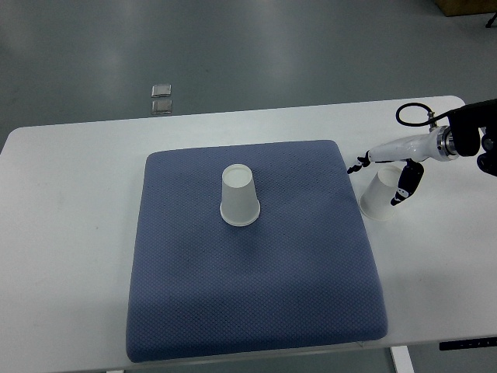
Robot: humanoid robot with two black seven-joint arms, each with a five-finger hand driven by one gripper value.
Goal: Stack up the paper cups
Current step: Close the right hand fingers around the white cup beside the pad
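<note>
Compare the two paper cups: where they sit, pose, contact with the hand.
The cup on the mat stands on the blue mat; the cup by the hand sits off it, on the bare white table. The cup on the mat is untouched; the right hand has fingers around the other. The first stands upside down; the other does too. Both are plain white.
</note>
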